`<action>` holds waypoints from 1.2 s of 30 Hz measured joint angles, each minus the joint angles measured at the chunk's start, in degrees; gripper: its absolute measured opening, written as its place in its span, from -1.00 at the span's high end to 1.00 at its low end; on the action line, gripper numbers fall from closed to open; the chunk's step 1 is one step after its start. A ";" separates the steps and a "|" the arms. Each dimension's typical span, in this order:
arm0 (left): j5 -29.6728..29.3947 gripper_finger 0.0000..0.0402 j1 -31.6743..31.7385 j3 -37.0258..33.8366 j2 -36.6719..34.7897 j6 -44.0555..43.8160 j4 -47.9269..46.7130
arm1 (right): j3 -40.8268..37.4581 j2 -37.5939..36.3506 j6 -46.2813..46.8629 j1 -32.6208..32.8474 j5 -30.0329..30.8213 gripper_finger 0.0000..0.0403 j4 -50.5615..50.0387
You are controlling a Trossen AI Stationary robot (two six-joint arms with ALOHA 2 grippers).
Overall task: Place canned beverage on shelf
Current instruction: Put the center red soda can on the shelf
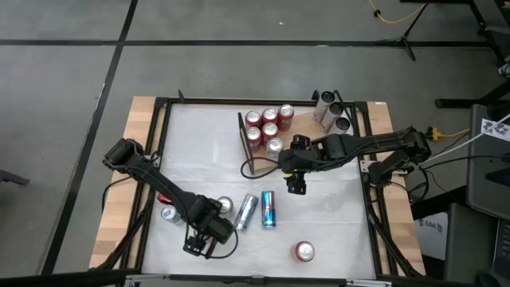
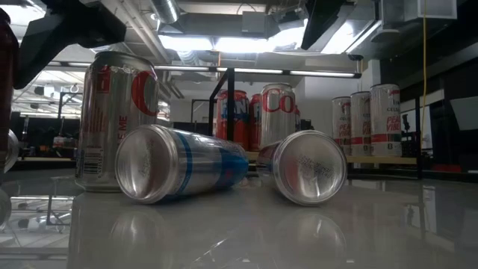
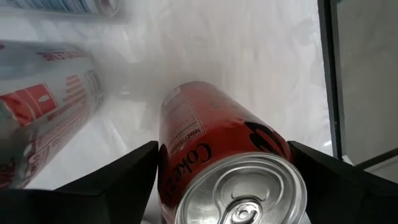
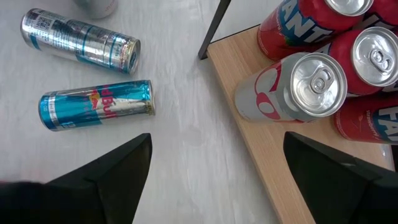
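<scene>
red can (image 3: 224, 155) sits between our left hand (image 1: 209, 231) fingers at the desk's (image 1: 335, 223) near-left, grip loose, unclear if held; shelf (image 4: 273, 162) lies far-right, nearer our open right hand (image 1: 296, 185).

The red can (image 3: 224, 155) seen in the left wrist view reads "Coke" on its side. Red cans (image 4: 305, 18) on the shelf (image 4: 273, 162) show "FANTA" lettering in part. The slim white cans (image 2: 370, 119) carry unreadable red text
</scene>
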 joint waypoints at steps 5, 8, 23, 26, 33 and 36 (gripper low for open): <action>-0.14 -0.70 0.02 -0.07 0.03 -1.38 0.44 | 0.00 0.00 0.00 0.00 0.00 -0.76 0.00; -0.19 -0.77 0.04 -0.15 0.22 -1.36 0.86 | 0.00 0.00 0.00 0.01 0.00 -0.76 0.00; -4.22 -0.80 0.04 -0.15 0.17 -8.90 1.36 | 0.00 0.00 0.02 0.00 0.00 -0.76 -0.02; -4.34 -0.80 0.04 -0.15 0.15 -8.89 1.38 | 0.00 0.00 0.00 0.00 0.00 -0.76 0.00; -4.71 -0.87 0.03 -0.11 0.11 -8.66 1.37 | 0.00 0.00 0.02 0.02 0.00 -0.76 0.00; -4.73 -0.96 -0.02 -0.11 0.11 -7.65 1.49 | 0.00 0.00 0.00 0.00 0.00 -0.76 0.00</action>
